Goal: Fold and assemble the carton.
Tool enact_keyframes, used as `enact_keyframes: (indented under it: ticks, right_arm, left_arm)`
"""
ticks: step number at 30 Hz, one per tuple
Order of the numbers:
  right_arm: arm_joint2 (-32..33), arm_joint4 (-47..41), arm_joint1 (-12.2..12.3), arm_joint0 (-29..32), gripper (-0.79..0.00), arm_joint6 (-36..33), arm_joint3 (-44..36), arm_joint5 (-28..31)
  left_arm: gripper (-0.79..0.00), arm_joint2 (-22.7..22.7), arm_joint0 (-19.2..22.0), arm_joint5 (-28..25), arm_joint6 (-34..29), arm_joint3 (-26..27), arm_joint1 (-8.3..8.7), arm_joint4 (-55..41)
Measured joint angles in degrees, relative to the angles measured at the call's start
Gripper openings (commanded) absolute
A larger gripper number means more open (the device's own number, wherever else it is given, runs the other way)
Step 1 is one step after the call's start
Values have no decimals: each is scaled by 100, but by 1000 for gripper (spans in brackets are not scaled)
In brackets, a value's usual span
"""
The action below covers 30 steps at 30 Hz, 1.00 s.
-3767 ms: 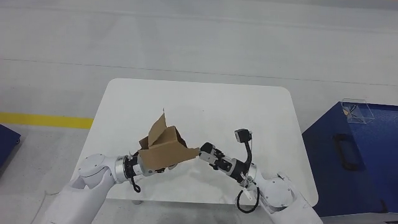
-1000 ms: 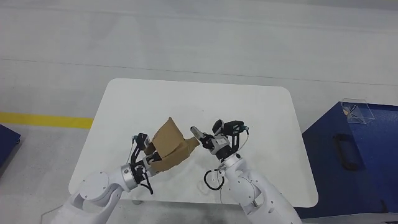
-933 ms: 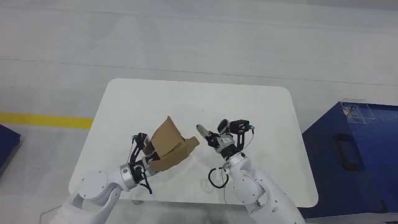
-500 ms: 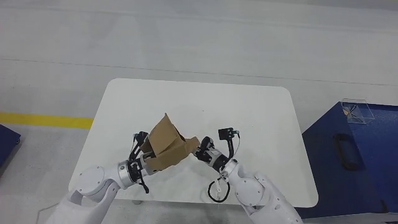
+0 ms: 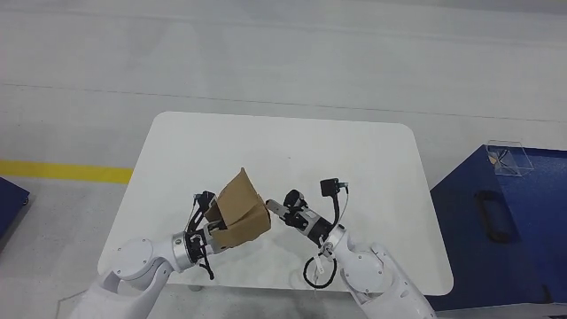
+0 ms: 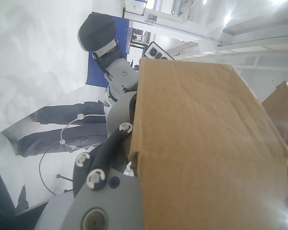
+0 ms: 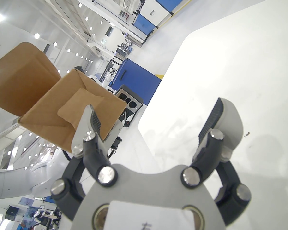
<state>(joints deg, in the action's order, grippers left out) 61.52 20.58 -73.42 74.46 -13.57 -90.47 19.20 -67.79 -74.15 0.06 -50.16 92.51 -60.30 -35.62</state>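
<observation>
One carton [image 5: 237, 208] above the table [image 5: 354, 155], left tool [image 5: 213, 216] pinching it, right tool [image 7: 156, 107] spread alongside.

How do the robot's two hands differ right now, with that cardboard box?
The left hand is clamped on the carton, while the right hand grips nothing. The left hand's fingers pinch a cardboard wall; the right hand's fingers are spread wide, one fingertip beside an end flap. Both are at the carton.
</observation>
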Motion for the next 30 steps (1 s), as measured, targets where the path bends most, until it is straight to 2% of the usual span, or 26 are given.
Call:
enact_keyframes:
  ticks: [10, 30]
  right_arm:
    - [-11, 184, -6, 16, 0, -16, -181, -102]
    - [-61, 266, -34, 15, 0, -14, -166, -132]
  left_arm:
    - [-785, 84, -25, 10, 143, 87, -14, 358]
    - [-785, 101, 13, 56, 126, 83, -50, 346]
